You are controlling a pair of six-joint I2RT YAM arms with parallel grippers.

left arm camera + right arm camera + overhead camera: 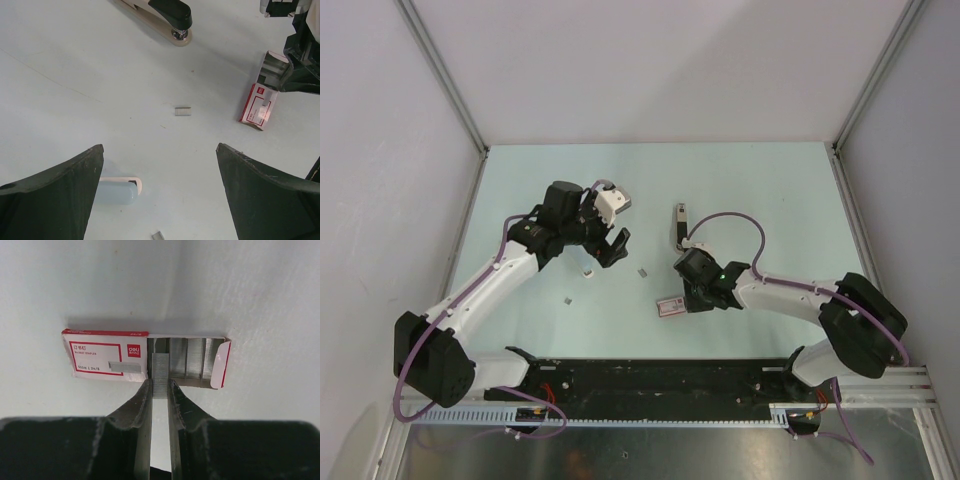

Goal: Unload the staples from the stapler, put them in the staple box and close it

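Observation:
The slim black stapler [680, 222] lies on the table behind my right gripper; its black top and cream base show at the top of the left wrist view [162, 12]. My right gripper [160, 385] is shut on a strip of staples [160, 371], held over the open end of a red-and-white staple box [107, 356], which also shows in the top view [669, 306]. Loose staple bits [641, 271] lie between the arms; one short strip [183, 111] lies ahead of my left gripper [159, 146]. That gripper is open and empty above the table [612, 250].
A pale blue and white stapler [117, 190] lies by the left finger, with another staple bit [158, 235] near it. One more bit [568, 299] lies nearer the left arm. Grey walls with metal rails enclose the table on three sides.

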